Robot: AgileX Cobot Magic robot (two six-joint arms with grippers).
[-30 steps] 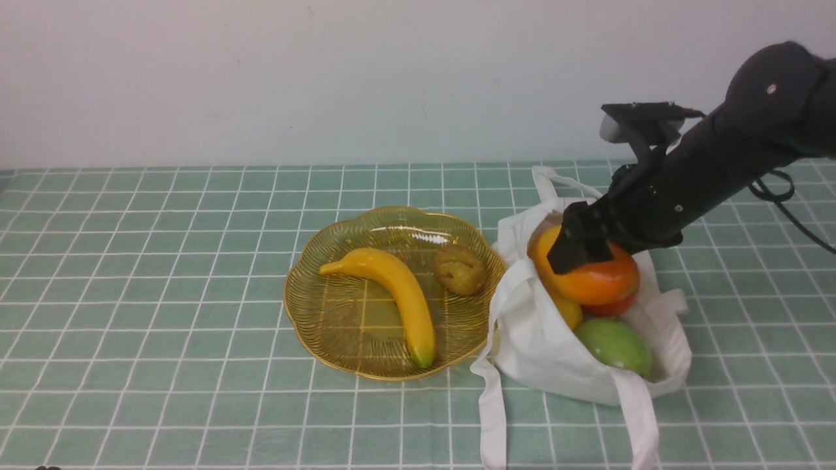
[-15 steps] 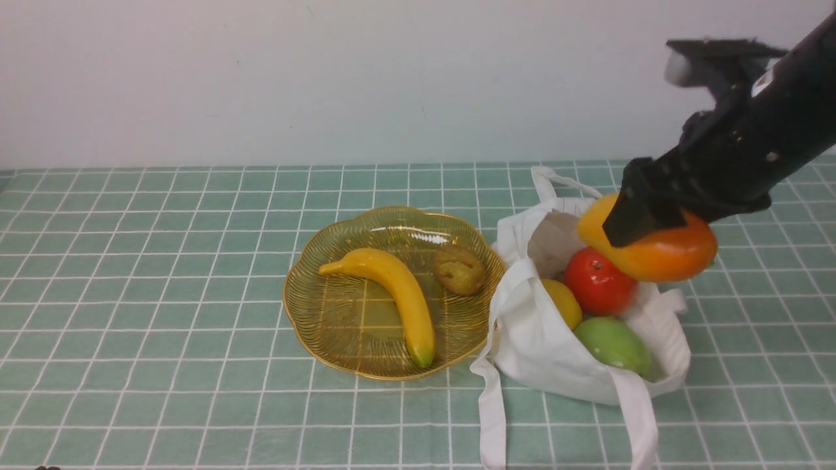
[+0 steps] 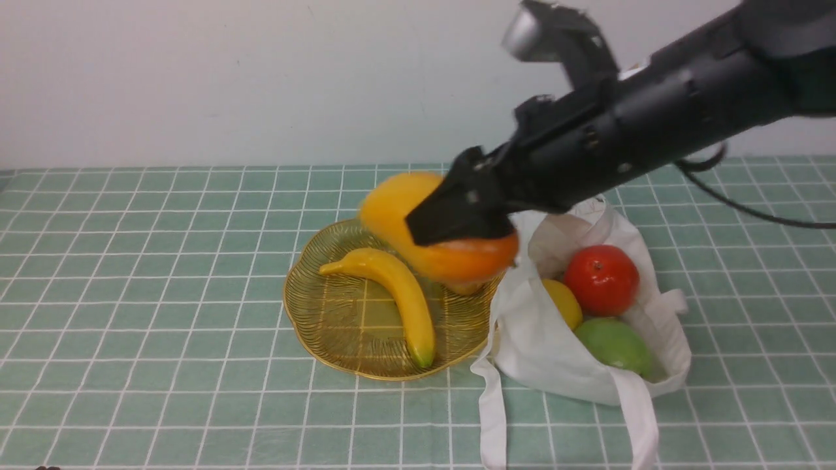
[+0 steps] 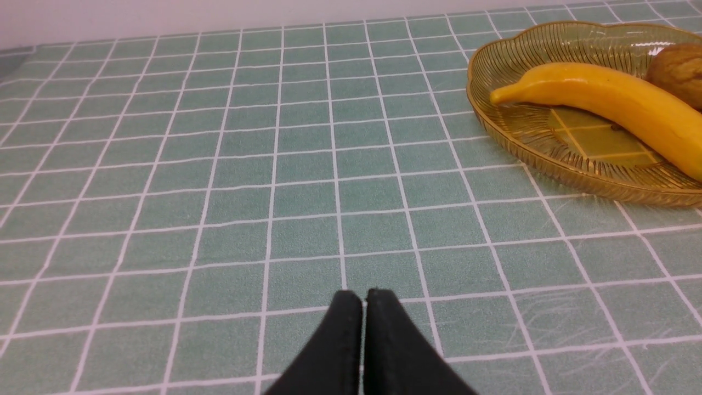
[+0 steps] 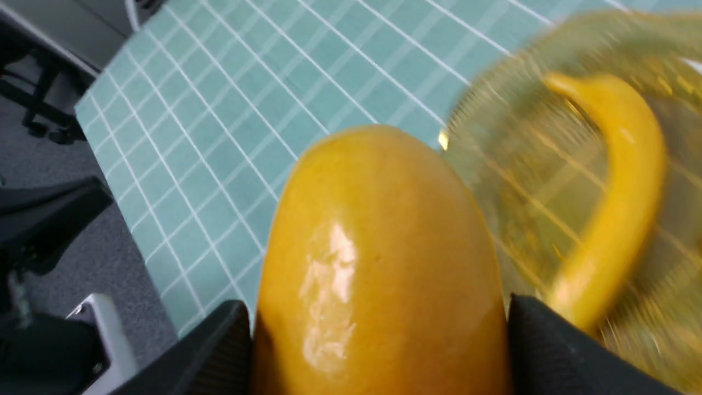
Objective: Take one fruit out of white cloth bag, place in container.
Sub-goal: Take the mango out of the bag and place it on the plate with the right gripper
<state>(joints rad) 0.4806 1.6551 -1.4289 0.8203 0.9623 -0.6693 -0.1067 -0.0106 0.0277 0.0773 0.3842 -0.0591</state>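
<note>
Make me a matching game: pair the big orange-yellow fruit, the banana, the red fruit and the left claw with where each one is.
1 orange-yellow fruit
2 banana
3 red fruit
4 left gripper

A inside the white cloth bag
B in the air, clamped in the right gripper
C shut, over bare tablecloth
D lying in the container

Pairs: 1-B, 2-D, 3-A, 4-C
</note>
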